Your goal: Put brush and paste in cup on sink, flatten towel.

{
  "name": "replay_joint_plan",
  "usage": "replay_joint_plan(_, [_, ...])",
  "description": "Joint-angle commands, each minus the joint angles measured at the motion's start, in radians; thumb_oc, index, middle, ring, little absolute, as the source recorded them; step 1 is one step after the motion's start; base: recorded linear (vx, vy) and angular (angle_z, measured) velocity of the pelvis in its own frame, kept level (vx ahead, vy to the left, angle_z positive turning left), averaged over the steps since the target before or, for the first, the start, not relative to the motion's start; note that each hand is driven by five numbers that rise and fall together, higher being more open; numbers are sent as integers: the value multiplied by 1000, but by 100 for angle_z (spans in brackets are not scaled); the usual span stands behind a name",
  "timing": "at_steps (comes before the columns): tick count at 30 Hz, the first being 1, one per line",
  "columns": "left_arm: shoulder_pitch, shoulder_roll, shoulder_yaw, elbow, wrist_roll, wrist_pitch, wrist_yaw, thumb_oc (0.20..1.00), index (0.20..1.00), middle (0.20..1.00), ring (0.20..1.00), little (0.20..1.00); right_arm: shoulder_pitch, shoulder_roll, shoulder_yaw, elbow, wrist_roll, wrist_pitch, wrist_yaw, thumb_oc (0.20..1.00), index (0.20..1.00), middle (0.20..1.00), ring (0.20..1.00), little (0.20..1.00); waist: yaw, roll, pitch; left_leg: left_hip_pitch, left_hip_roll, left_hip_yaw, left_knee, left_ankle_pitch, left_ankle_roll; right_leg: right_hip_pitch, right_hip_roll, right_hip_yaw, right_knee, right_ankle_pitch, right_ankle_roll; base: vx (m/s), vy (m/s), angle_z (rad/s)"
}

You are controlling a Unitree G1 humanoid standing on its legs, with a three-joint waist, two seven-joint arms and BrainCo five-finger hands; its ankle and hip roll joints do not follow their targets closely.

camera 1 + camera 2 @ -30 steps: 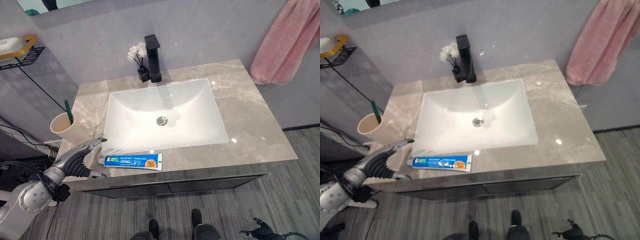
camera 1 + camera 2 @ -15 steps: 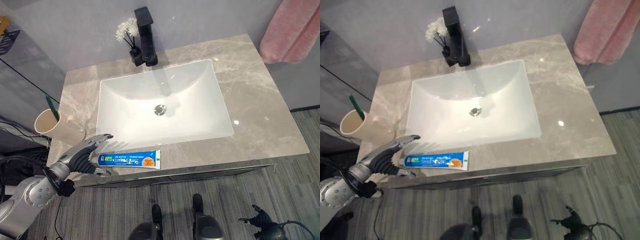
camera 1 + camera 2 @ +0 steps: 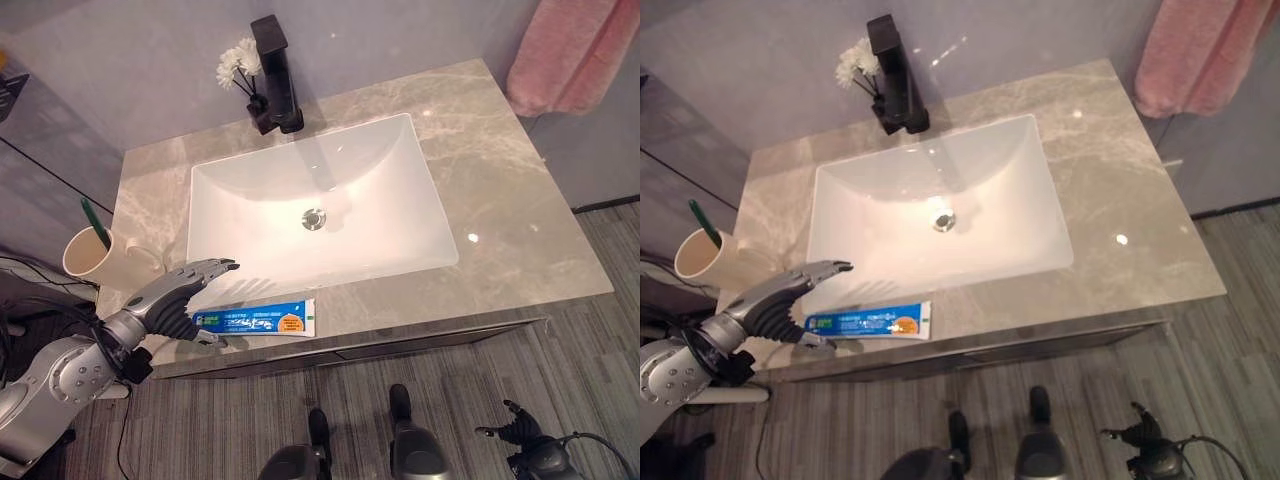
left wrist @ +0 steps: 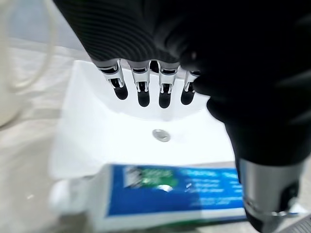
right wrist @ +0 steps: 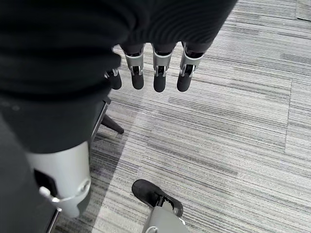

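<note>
The surface (image 3: 500, 200) is smooth grey marble around a white sink (image 3: 320, 215), and the toothpaste tube (image 3: 255, 320) lies flat on the narrow front strip, between the sink and the front edge. This is my first worry: if my fingers push the tube instead of closing around it, I think it can slide on the glossy stone and fall off the edge, or slip into the sink.

The pink towel (image 3: 575, 55) hangs on the wall at the far right, well apart from everything else, bunched and not flat.

The cream cup (image 3: 95, 262) stands at the left end, with the green toothbrush (image 3: 96, 222) already upright inside. It looks light, so a careless swing of my arm could tip it.

My left hand (image 3: 175, 300) hovers over the capped end of the tube, fingers straight and spread, thumb apart below, holding nothing. My right hand (image 5: 155, 73) hangs low beside me over the floor, fingers relaxed and also empty.

The tube is blue and white with a small orange mark, and looks rather full.
</note>
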Motion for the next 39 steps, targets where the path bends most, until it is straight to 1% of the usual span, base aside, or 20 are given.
replay_joint_plan(1, [-29,15,6,-4,16,-32,11,1000,1000,1000,1000,1000,-4,-53,38,18,12,-15,-11,1000,1000,1000,1000,1000,-28,-6,-29,-13,29,31,7,48,-42,31,-33,13,62,-95,41,2,2,-4])
replay_joint_plan(6, [-15,29,11,-11,30,-31,1,1000,1000,1000,1000,1000,-2,-50,38,27,9,-11,-10,1000,1000,1000,1000,1000,-27,-3,-36,-11,29,32,8,47,-42,33,-32,15,60,-97,39,0,0,0])
replay_joint_plan(14, [51,47,63,-27,70,-29,-6,1000,1000,1000,1000,1000,-9,-52,40,31,11,-13,-11,1000,1000,1000,1000,1000,-16,-6,-34,-9,36,25,7,53,-43,35,-24,8,71,-107,33,-1,-14,-1])
replay_joint_plan(17, [56,30,66,-21,76,-23,4,1000,1000,1000,1000,1000,-34,-59,50,36,9,-14,-13,1000,1000,1000,1000,1000,-7,-13,-18,-25,48,13,7,68,-50,14,-13,-9,107,-120,23,-59,-83,2])
replay_joint_plan(19, [43,26,65,-14,80,-20,14,1000,1000,1000,1000,1000,-52,-64,56,36,14,-15,-20,1000,1000,1000,1000,1000,-2,-18,-9,-54,61,-5,8,92,-60,-8,-2,-26,116,-123,12,-119,-146,14])
replay_joint_plan(20, [32,20,60,-7,84,-17,21,1000,1000,1000,1000,1000,-56,-64,57,35,20,-19,-28,1000,1000,1000,1000,1000,7,-28,-8,-78,72,-15,4,120,-71,-22,7,-49,118,-126,4,-128,-181,28])
replay_joint_plan(21, [21,21,56,-2,88,-16,26,1000,1000,1000,1000,1000,-52,-66,49,42,22,-19,-35,1000,1000,1000,1000,1000,9,-34,-14,-98,74,-22,3,135,-78,-32,4,-71,119,-125,1,-100,-138,48])
replay_joint_plan(24, [2,23,42,5,91,-16,30,1000,1000,1000,1000,1000,-51,-67,41,45,26,-20,-41,1000,1000,1000,1000,1000,6,-40,-18,-118,71,-27,3,147,-79,-41,-6,-90,121,-124,1,-62,-26,53])
replay_joint_plan(25, [-20,25,28,12,95,-17,34,1000,1000,1000,1000,1000,-48,-70,32,51,30,-19,-47,1000,1000,1000,1000,1000,-1,-50,-20,-122,65,-4,12,141,-76,-54,-22,-111,123,-115,3,-113,-19,27])
replay_joint_plan(26, [-53,29,6,14,104,-26,33,1000,1000,1000,1000,1000,-43,-69,10,50,36,-18,-51,1000,1000,1000,1000,1000,-14,-64,-37,-108,30,24,57,71,-53,-80,-42,-128,122,-109,8,-124,-15,26])
replay_joint_plan(27, [-56,30,3,15,104,-26,33,1000,1000,1000,1000,1000,-42,-68,8,50,36,-18,-51,1000,1000,1000,1000,1000,-13,-64,-39,-115,29,23,64,70,-52,-84,-43,-128,121,-104,9,-131,-37,47])
replay_joint_plan(28, [-74,32,-2,10,105,-33,31,1000,1000,1000,1000,1000,-41,-69,-3,46,39,-18,-56,1000,1000,1000,1000,1000,-21,-66,-47,-103,2,29,119,2,-36,-107,-47,-132,122,-97,10,-126,2,58])
replay_joint_plan(29, [-106,43,-17,11,110,-36,30,1000,1000,1000,1000,1000,-32,-64,-18,51,39,-14,-62,1000,1000,1000,1000,1000,-32,-59,-56,-77,-20,44,113,-49,-22,-130,-44,-142,136,-96,11,-113,49,51])
replay_joint_plan(30, [-118,43,-26,12,117,-36,28,1000,1000,1000,1000,1000,-29,-57,-25,60,39,-10,-65,1000,1000,1000,1000,1000,-43,-50,-57,-62,-25,43,86,-37,-17,-134,-40,-140,144,-90,17,-13,152,35])
replay_joint_plan(31, [-114,42,-25,18,130,-37,28,1000,1000,1000,1000,1000,-27,-48,-25,76,24,-3,-64,1000,1000,1000,1000,1000,-50,-44,-61,-51,-34,41,53,-41,-2,-125,-40,-121,151,-84,22,48,171,25])
replay_joint_plan(33, [-108,42,-20,20,134,-37,30,1000,1000,1000,1000,1000,-31,-44,-24,83,23,-1,-66,1000,1000,1000,1000,1000,-47,-46,-59,-47,-40,44,49,-45,5,-120,-41,-110,149,-81,24,30,102,7])
replay_joint_plan(36, [-87,42,-10,22,144,-37,36,1000,1000,1000,1000,1000,-35,-15,-20,100,32,1,-66,1000,1000,1000,1000,1000,-41,-46,-65,-35,-51,67,26,-46,16,-114,-47,-86,129,-63,33,6,117,-16])
replay_joint_plan(39, [-64,44,7,27,152,-40,43,1000,1000,1000,1000,1000,-52,-6,25,86,-5,3,-57,1000,1000,1000,1000,1000,-29,-53,-69,-37,-60,98,10,-46,22,-129,-52,-55,100,-35,42,-31,104,-22])
